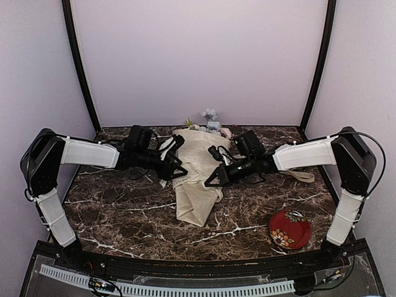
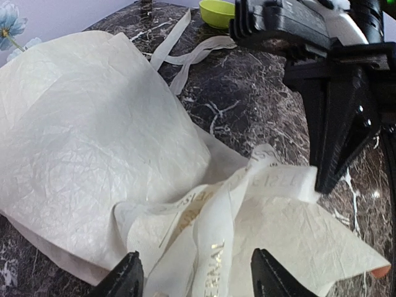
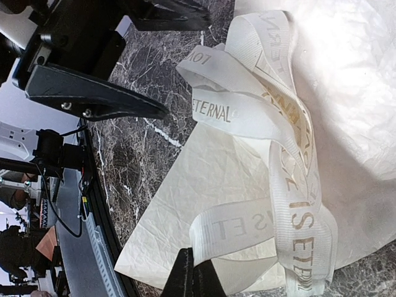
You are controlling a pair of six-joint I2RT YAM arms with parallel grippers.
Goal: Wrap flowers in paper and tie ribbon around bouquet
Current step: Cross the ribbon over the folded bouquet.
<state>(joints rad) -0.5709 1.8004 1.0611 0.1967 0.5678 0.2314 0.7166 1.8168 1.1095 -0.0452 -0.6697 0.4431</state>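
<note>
The bouquet lies mid-table as a cream paper (image 1: 195, 204) cone, with the flowers (image 1: 210, 117) showing at its far end. The printed cream ribbon (image 3: 291, 204) is looped loosely over the cone's middle. My left gripper (image 2: 198, 278) is open; a strand of ribbon (image 2: 213, 241) lies between its fingers, untouched. My right gripper (image 3: 195, 275) is shut on a bend of the ribbon at its tips. In the left wrist view, the right gripper (image 2: 323, 185) holds the ribbon's bend above the paper (image 2: 80, 142). Both grippers face each other across the cone in the top view.
A loose ribbon tail (image 1: 302, 176) trails over the marble to the right. A red patterned plate (image 1: 289, 229) sits at the near right. A lime-green bowl (image 2: 216, 12) stands beyond the tail. Purple walls enclose the table.
</note>
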